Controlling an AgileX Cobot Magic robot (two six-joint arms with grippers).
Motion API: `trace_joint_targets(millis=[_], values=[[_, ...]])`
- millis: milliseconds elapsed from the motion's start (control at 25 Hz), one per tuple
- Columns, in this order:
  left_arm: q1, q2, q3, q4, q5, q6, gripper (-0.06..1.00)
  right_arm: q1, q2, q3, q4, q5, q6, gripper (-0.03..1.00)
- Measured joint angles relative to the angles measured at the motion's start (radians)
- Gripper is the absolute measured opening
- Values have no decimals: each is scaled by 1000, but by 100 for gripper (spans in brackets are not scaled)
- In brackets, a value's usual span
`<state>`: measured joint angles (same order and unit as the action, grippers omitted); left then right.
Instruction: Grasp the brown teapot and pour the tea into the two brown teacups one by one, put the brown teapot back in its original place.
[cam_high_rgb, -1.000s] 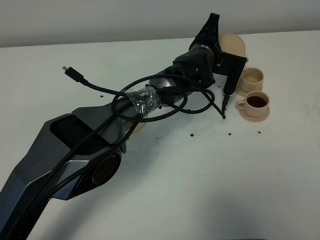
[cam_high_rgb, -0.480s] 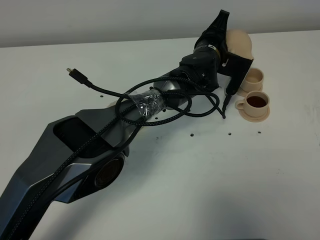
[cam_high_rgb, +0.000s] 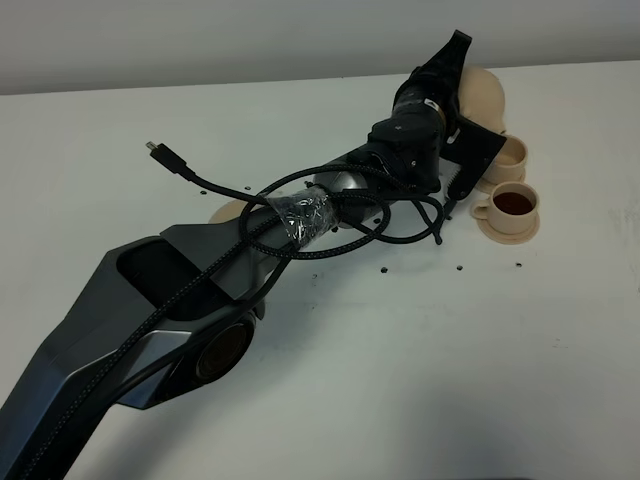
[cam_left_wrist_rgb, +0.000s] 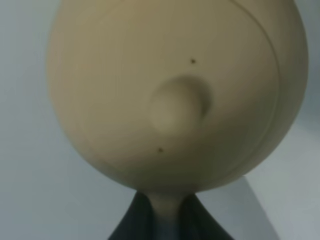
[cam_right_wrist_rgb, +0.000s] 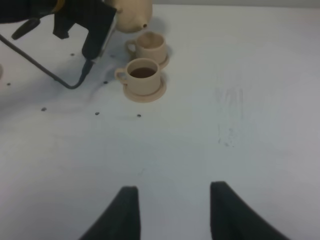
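Note:
My left gripper (cam_high_rgb: 455, 75) reaches across to the right and is shut on the loop handle of the brown teapot (cam_high_rgb: 482, 92), held in the air and tilted. The pot fills the left wrist view (cam_left_wrist_rgb: 175, 95), its handle between my dark fingers (cam_left_wrist_rgb: 132, 225). In the right wrist view the spout (cam_right_wrist_rgb: 144, 25) hangs just over the far teacup (cam_right_wrist_rgb: 150, 46), whose inside looks pale. The near teacup (cam_high_rgb: 512, 203) holds dark tea on its saucer. The wide saucer (cam_high_rgb: 228, 212) shows partly behind the left arm. My right gripper (cam_right_wrist_rgb: 175, 210) is open and empty, well short of the cups.
The long black left arm (cam_high_rgb: 300, 215) with looped cables (cam_high_rgb: 400, 215) crosses the white table (cam_high_rgb: 400, 380). A loose cable end (cam_high_rgb: 155, 150) sticks out at the left. Small dark holes (cam_high_rgb: 460, 267) dot the table near the cups.
The left arm has carried the teapot to the right, bringing it over the far teacup. More of the wide saucer has come into view behind the arm.

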<state>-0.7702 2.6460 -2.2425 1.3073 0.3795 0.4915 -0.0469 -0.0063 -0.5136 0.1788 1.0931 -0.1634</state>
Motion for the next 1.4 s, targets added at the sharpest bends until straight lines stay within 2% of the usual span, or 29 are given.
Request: trace_joint_targets(millis=[400, 880, 1240, 1400], values=[[0, 25, -1, 102, -5, 11, 13, 0, 0, 0, 0, 0, 0, 33], [0, 30, -1, 188, -28, 8, 13, 0, 0, 0, 0, 0, 0, 33], [0, 30, -1, 365, -44, -121, 13, 0, 0, 0, 0, 0, 0, 33], [0, 30, -1, 414, -63, -157, 13, 0, 0, 0, 0, 0, 0, 33]])
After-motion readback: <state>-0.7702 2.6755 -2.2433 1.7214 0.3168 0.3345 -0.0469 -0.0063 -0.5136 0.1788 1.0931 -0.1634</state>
